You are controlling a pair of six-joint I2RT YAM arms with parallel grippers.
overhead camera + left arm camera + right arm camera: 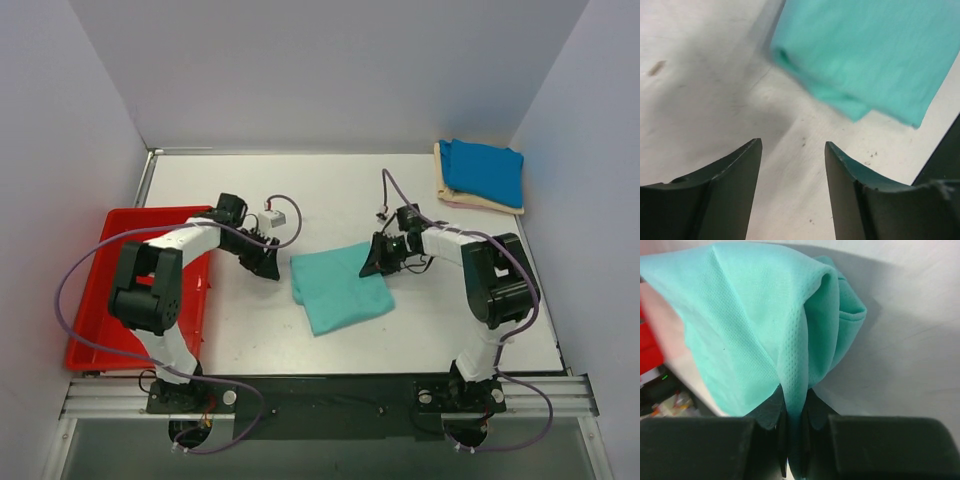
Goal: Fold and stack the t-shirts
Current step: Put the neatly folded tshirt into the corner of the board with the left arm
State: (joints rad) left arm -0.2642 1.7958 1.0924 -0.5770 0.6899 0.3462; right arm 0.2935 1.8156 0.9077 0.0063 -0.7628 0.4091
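The teal-green t-shirt (pixel 338 287) lies folded on the white table between the two arms. My right gripper (pixel 377 256) is shut on its right edge, and a fold of teal cloth (pixel 797 390) is pinched between the fingers. My left gripper (pixel 270 262) is open and empty just left of the shirt, with bare table between its fingers (pixel 742 180). The shirt's corner (pixel 865 60) shows ahead of it. The bright blue t-shirt (pixel 484 171) lies folded on top of the cream t-shirt (pixel 478 202) at the back right corner.
A red plastic tray (pixel 100 300) sits at the left edge of the table under the left arm. White walls close in the table at the back and both sides. Purple cables loop from both arms.
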